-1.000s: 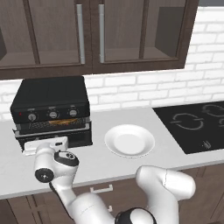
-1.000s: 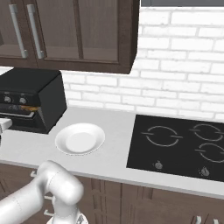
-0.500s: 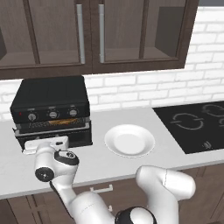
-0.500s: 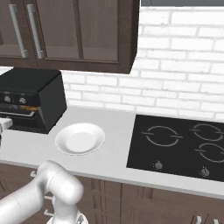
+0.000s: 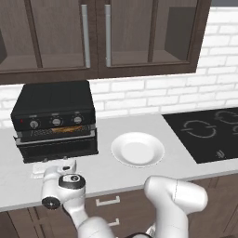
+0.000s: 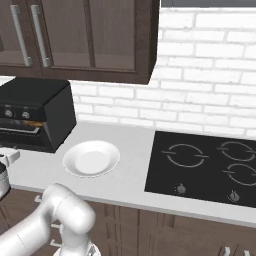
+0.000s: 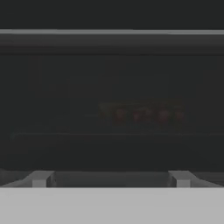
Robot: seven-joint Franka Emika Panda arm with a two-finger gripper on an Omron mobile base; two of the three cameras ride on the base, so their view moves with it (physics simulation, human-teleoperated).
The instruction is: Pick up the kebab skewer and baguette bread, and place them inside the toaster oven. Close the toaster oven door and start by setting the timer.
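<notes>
The black toaster oven (image 5: 53, 104) stands at the left of the counter, also seen as the toaster oven (image 6: 37, 112). Its door (image 5: 56, 148) is tilted almost upright, with a narrow gap along the top. In that gap shows an orange-brown strip of the baguette bread (image 5: 65, 130). Through the dark door pane the kebab skewer (image 7: 144, 115) shows faintly as a row of red chunks. My gripper (image 5: 53, 166) is low in front of the door, open, its fingertips (image 7: 41, 178) wide apart with nothing between them.
An empty white plate (image 5: 137, 149) lies right of the oven, and a black cooktop (image 5: 209, 132) beyond it. Dark wall cabinets (image 5: 97, 37) hang above the oven. Three knobs (image 5: 56, 122) sit in a row above the door.
The jaws stand a touch wider. The hand has moved lower in front of the oven door and nothing else has visibly moved.
</notes>
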